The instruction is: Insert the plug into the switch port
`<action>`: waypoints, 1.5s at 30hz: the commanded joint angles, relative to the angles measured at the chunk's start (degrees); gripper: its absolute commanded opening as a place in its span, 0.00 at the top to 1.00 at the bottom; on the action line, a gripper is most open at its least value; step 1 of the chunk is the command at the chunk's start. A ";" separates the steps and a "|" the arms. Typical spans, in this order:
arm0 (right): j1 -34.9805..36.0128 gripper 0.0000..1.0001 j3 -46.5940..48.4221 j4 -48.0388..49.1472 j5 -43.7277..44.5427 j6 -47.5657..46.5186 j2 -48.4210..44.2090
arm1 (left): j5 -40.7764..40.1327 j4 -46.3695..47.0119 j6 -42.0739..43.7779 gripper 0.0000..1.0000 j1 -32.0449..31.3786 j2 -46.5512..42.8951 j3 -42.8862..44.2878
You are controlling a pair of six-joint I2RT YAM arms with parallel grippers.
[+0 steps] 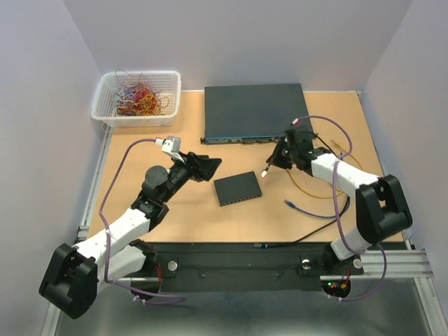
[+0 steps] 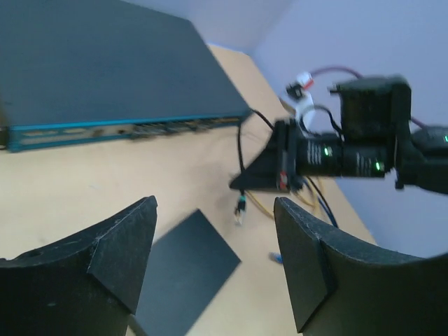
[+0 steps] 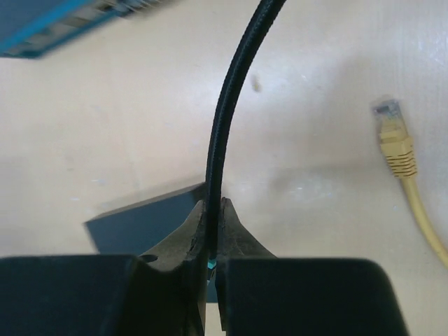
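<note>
The small black switch [image 1: 238,187] lies flat mid-table; it also shows in the left wrist view [image 2: 185,269] and the right wrist view [image 3: 147,220]. My right gripper [image 1: 276,158] is shut on a black cable [image 3: 231,105], held above the table just right of the switch. The cable's teal-tipped plug [image 1: 264,170] hangs below the fingers, apart from the switch; the left wrist view shows it too [image 2: 240,210]. My left gripper [image 1: 207,166] is open and empty, just left of the switch, its fingers [image 2: 119,245] spread wide.
A large rack switch [image 1: 253,112] lies at the back, ports facing forward. A yellow cable with its plug [image 3: 392,136] and a blue plug [image 1: 289,204] lie right of the small switch. A white basket [image 1: 136,98] of wires stands at the back left.
</note>
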 commanded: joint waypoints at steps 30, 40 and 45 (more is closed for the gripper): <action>0.19 1.00 -8.39 21.30 -24.96 11.18 -17.74 | 0.92 23.03 5.51 0.23 -17.68 25.28 7.87; 0.19 1.00 -8.57 21.38 -25.58 11.45 -18.71 | 0.48 20.48 6.74 0.43 -19.87 30.64 12.35; 0.19 1.00 -8.92 21.38 -26.01 11.18 -18.71 | -0.83 20.31 7.18 0.72 -20.23 29.50 11.92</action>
